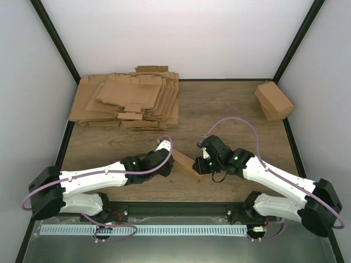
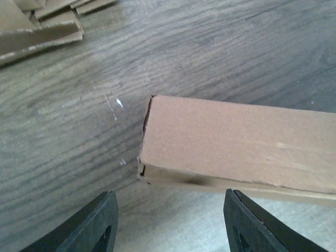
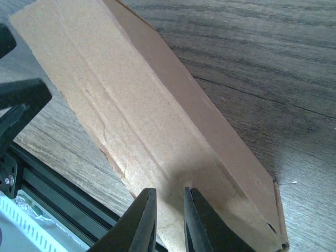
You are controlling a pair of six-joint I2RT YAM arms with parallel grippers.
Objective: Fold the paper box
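Two arms reach inward and low toward the paper box (image 1: 186,166), which lies near the wooden table's (image 1: 225,109) near edge, with bare wood beyond. The left gripper (image 2: 170,210) gapes just short of one end. The right gripper (image 3: 169,199) is nearly together at the other; I cannot tell whether it pinches. The box is slim, brown and closed.

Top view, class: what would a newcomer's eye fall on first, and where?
The long brown box lies front and centre, with the open left gripper at one end and the right gripper at the other. Next comes the pile of flat cardboard at the far left, then a cuboid at the far right.
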